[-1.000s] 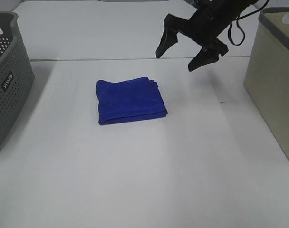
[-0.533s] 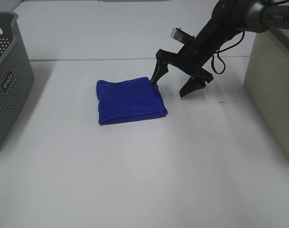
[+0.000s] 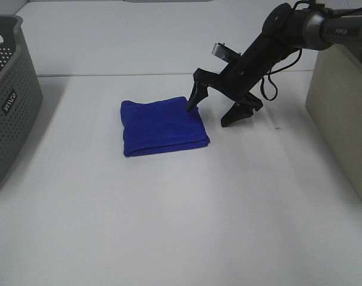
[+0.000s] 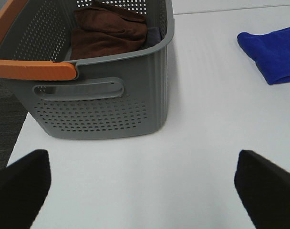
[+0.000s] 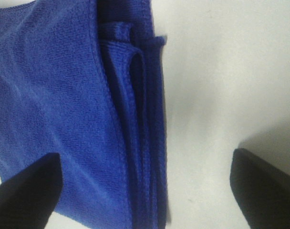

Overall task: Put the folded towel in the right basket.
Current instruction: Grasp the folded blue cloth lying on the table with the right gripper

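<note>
From the high camera, the step in hand looks like the reach for the grasp; the folded towel (image 3: pixel 163 125) lies flat on the table (image 3: pixel 169 214), left of centre and well apart from the right basket (image 3: pixel 342 101) at the table's right edge. The right gripper (image 3: pixel 208 117) is low over the towel's right edge with its jaws spread wide and nothing between them; one finger is at the towel's far right corner (whether it touches the cloth I cannot tell), and the other is over bare table just beside the edge.

In the left wrist view, the left gripper (image 4: pixel 142 191) is parted and empty, hanging near a grey basket (image 4: pixel 102 90) that holds a brown cloth (image 4: pixel 109 31); only a corner of the towel (image 4: pixel 274 52) shows, well apart from it, so this arm seems to have no part in the step.

In the right wrist view, the towel's (image 5: pixel 64 95) stacked edge runs between the two fingertips, one over cloth and one over table; my judgement is that the next move calls for lowering and closing on every layer of that edge, so the fold holds when lifted, before carrying it right to the basket.
</note>
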Action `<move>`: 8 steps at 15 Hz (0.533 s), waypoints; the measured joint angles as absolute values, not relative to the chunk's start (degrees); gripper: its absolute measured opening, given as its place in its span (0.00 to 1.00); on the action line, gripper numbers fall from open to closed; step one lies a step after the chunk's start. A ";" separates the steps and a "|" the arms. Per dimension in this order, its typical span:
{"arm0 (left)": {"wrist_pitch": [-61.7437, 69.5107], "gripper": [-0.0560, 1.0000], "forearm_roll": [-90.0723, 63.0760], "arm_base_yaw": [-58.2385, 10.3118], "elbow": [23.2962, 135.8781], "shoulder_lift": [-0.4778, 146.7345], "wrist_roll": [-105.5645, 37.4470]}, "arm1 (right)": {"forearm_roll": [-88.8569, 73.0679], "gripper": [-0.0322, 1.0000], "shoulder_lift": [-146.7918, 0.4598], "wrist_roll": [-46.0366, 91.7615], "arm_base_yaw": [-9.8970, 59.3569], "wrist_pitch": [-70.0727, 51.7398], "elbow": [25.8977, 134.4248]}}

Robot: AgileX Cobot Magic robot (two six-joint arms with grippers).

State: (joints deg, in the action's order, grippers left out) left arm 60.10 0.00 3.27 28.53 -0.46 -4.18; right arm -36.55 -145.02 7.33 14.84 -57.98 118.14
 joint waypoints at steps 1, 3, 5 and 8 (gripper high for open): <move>60.10 0.97 0.00 3.27 28.53 -0.46 -4.18 | -36.78 0.92 -145.13 7.33 14.84 -57.93 118.14; 60.10 0.97 0.00 3.27 28.53 -0.46 -4.18 | -38.39 0.91 -145.82 7.33 14.90 -57.93 118.60; 60.10 0.97 0.29 3.27 28.53 -0.46 -4.18 | -41.31 0.90 -146.73 7.33 15.58 -57.87 118.83; 60.10 0.97 0.29 3.27 28.53 -0.46 -4.18 | -45.72 0.84 -148.11 7.45 20.00 -55.29 119.29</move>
